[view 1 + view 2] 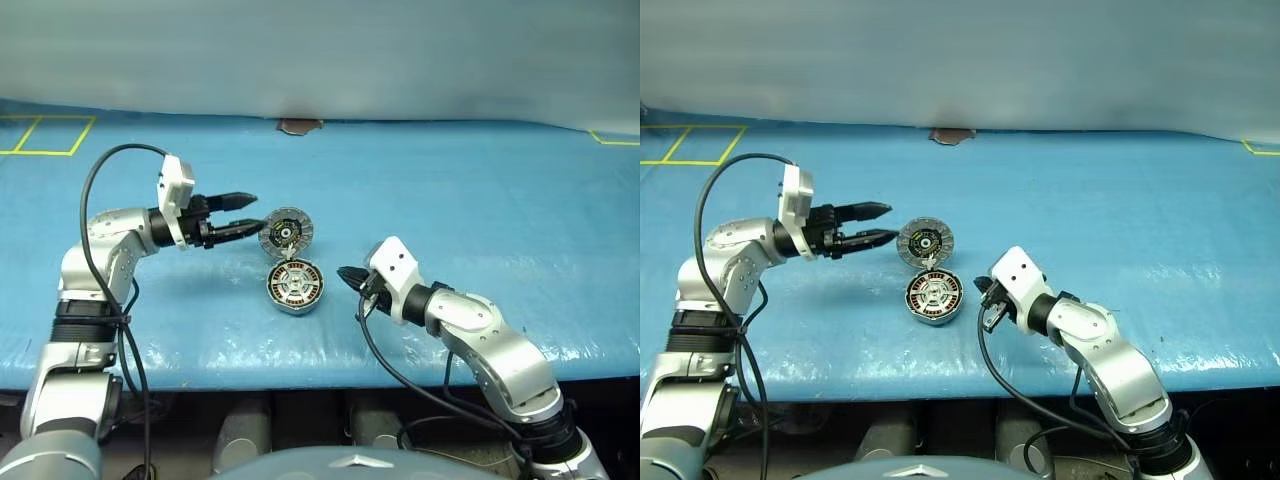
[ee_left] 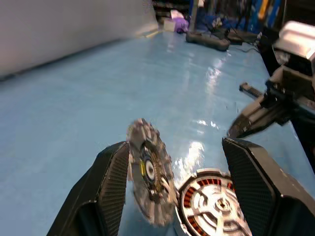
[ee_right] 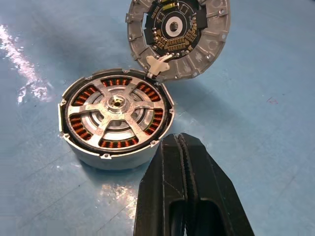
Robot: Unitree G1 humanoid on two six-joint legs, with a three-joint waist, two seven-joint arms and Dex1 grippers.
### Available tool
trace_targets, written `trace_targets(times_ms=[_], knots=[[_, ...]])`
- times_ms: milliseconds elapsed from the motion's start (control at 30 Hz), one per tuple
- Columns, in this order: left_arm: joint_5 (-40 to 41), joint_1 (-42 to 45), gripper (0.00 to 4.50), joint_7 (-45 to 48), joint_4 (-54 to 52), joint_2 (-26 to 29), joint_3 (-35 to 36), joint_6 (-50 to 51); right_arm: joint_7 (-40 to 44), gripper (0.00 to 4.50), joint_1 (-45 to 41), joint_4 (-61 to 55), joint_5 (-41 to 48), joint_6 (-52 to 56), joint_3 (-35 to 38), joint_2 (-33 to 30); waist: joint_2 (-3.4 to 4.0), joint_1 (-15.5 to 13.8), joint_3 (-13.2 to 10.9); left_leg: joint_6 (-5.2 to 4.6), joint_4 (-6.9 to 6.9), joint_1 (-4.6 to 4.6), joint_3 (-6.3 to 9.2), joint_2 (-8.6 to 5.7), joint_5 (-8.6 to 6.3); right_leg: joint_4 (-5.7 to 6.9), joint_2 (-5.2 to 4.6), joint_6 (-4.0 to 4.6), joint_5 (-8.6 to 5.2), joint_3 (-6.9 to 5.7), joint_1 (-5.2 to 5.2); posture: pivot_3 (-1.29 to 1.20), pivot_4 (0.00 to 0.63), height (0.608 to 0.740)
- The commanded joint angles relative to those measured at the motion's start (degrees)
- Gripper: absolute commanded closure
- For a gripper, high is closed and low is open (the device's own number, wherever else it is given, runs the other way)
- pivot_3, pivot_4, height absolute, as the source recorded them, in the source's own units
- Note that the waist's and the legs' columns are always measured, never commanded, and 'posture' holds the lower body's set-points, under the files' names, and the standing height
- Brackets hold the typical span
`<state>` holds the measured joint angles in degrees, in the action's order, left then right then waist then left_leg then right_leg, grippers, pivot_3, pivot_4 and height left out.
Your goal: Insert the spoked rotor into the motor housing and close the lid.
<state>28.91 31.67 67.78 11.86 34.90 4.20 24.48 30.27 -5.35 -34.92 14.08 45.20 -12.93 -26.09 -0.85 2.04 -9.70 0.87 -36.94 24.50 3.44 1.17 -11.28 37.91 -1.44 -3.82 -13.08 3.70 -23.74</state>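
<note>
The motor housing (image 1: 295, 287) lies flat on the blue table, copper windings showing around its ring. The spoked rotor (image 3: 117, 105) sits inside it, its pale spokes level with the rim. The lid (image 1: 286, 231) stands nearly upright at the housing's far edge, joined there, with its dark inner face toward the housing. My left gripper (image 1: 256, 212) is open and level, just left of the lid and above the table; in the left wrist view the lid (image 2: 150, 172) stands between its fingers (image 2: 106, 191). My right gripper (image 1: 345, 275) is shut and empty, just right of the housing, pointing at it.
Yellow tape lines (image 1: 45, 135) mark the table's far left corner, and another (image 1: 612, 139) the far right. A small brown patch (image 1: 298, 126) sits at the back edge under the grey wall. Black cables hang from both arms near the table's front edge.
</note>
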Motion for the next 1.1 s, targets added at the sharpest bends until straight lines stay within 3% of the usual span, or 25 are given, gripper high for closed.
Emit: trace_targets(times_ms=[33, 267, 367, 500, 800, 1033, 1100], knots=[[-1.3, 3.0, 1.23, -4.4, 3.8, -1.0, 1.8, -1.1, 0.5, 4.45, 0.4, -3.1, 1.7, -1.2, 0.8, 0.2, 0.0, 0.2, 0.0, 0.0, 0.0, -0.03, -0.03, 0.0, 0.0, 0.0, 0.0, -0.02, 0.01, 0.02, 0.0, 0.0, 0.15, 0.74], [-9.3, 6.3, 1.23, -10.8, 11.3, -2.4, -1.0, -7.7, -0.2, 4.45, 1.3, -3.1, 2.5, -1.3, 0.6, 0.5, -0.01, 0.0, 0.0, 0.0, 0.02, -0.01, -0.02, -0.01, 0.0, -0.01, 0.01, -0.03, 0.02, 0.03, 0.0, 0.0, 0.15, 0.74], [-11.9, 7.9, 1.23, -13.7, 14.9, -3.2, -1.3, -9.7, -0.1, 3.86, 1.6, -3.2, 3.1, -1.5, 0.3, 0.5, -0.02, 0.0, 0.0, 0.0, 0.0, 0.0, -0.02, -0.02, 0.0, -0.04, 0.0, -0.06, 0.04, 0.03, 0.02, 0.0, 0.15, 0.74], [-14.4, 8.7, 1.23, -14.9, 17.2, -3.9, -2.3, -10.9, -0.7, 2.59, 2.2, -3.5, 3.3, -1.9, 0.2, 0.9, -0.02, 0.0, 0.0, 0.0, 0.0, 0.01, -0.02, -0.03, 0.0, -0.05, -0.01, -0.08, 0.05, 0.04, 0.01, 0.0, 0.15, 0.74], [-16.0, 11.6, 1.23, -14.0, 22.4, -10.4, -6.0, -10.7, -2.4, 2.59, 2.7, -3.1, 1.7, -3.1, -0.9, 1.4, -0.03, -0.1, 0.0, 0.0, -0.05, 0.05, -0.01, -0.07, 0.0, -0.07, -0.03, -0.18, 0.12, 0.04, 0.02, 0.0, 0.15, 0.74], [-17.2, 13.7, 1.23, -12.2, 26.7, -11.5, -6.6, -11.7, -3.6, 2.59, 3.5, -3.8, 1.5, -3.5, -0.6, 1.1, -0.03, 0.2, 0.0, 0.0, -0.01, 0.04, -0.01, -0.07, 0.0, -0.06, -0.01, -0.26, 0.16, 0.05, 0.0, 0.0, 0.15, 0.74], [-16.8, 14.0, 1.87, -10.7, 27.3, -11.2, -6.5, -10.7, -4.0, 2.54, 3.6, -3.8, 1.4, -3.6, -0.6, 1.1, -0.04, 0.1, 0.0, 0.0, 0.0, 0.05, -0.01, -0.07, 0.0, -0.06, -0.01, -0.26, 0.16, 0.05, 0.0, 0.0, 0.15, 0.74]])
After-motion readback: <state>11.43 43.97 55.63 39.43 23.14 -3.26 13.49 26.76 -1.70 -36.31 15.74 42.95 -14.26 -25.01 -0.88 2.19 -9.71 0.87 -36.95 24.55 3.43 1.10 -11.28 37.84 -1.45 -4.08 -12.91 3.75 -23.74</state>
